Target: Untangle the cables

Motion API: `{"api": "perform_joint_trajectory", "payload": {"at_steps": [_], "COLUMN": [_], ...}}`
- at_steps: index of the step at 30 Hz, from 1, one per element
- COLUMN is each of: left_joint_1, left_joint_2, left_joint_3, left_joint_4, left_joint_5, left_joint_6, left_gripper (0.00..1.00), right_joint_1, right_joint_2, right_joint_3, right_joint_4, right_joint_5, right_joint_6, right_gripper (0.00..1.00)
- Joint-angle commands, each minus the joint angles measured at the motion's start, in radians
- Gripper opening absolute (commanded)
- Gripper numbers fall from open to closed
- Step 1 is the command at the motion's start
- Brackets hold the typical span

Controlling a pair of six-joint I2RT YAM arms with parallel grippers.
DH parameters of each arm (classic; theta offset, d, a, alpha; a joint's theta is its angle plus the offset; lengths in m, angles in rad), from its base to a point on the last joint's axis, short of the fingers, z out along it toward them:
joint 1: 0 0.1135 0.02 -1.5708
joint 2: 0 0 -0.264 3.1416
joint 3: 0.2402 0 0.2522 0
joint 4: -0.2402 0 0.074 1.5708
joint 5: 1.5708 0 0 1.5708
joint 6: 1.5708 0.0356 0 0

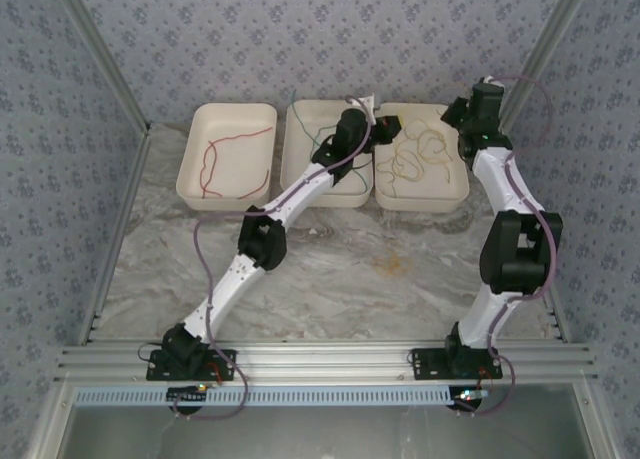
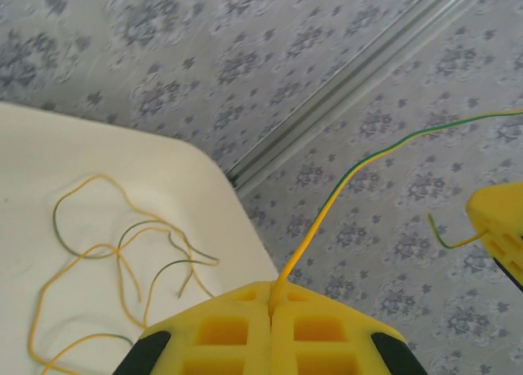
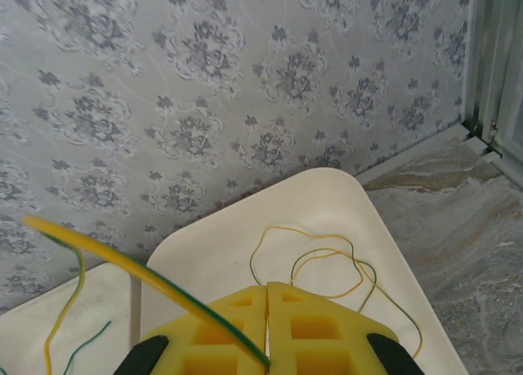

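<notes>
Both grippers are pinched tight on wire. The left gripper has its yellow jaws pressed flat together on a thread-thin yellow-and-green strand, which rises from the tips and runs off towards the right gripper. That one's jaws are likewise closed on a yellow-and-green wire; whether it is the same wire I cannot tell. Both hang above the trays at the far right of the grey marbled worktop.

Three shallow white rectangular trays stand side by side along the worktop's far edge. The left tray, nearest the far left corner, holds thin red cables lying in loose waves. The middle tray holds green cables, partly hidden by the left arm. The right tray, towards the far right corner, holds a loose heap of yellow cables, some with green stretches, crossing one another.

These wires look very light and limp, yet springy enough to keep their curls. Being thin and smooth, they would likely slip from a slack pinch and snag their neighbours when lifted. I judge the best hold to be near a free end or on a clear run away from any crossing, drawn slowly so that loops slide out rather than tighten
</notes>
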Motion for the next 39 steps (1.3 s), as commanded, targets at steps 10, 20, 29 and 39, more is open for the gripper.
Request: {"api": "perform_joint_trajectory", "payload": {"at_steps": [10, 20, 29, 39], "left_joint_1": [-0.025, -0.005, -0.020, -0.067], "left_joint_2": [-0.118, -0.021, -0.134, -0.269], "left_joint_3": [0.005, 0.008, 0.005, 0.005], "left_joint_4": [0.046, -0.027, -0.294, -0.489], "left_joint_5": [-0.064, -0.005, -0.054, -0.091], "left_joint_6": [0.007, -0.118, -0.030, 0.137], "left_gripper": [0.00, 0.54, 0.62, 0.59], "right_joint_1": [-0.016, -0.014, -0.011, -0.001], "right_joint_2": [0.049, 0.193, 0.430, 0.561], "right_joint_3": [0.108, 0.209, 0.476, 0.736], "right_joint_4": [-0.076, -0.185, -0.356, -0.548], "right_joint_5": [-0.029, -0.062, -0.099, -0.134], "right_joint_6": [0.036, 0.042, 0.017, -0.020], "right_gripper": [0.00, 0.00, 0.00, 0.34]}}
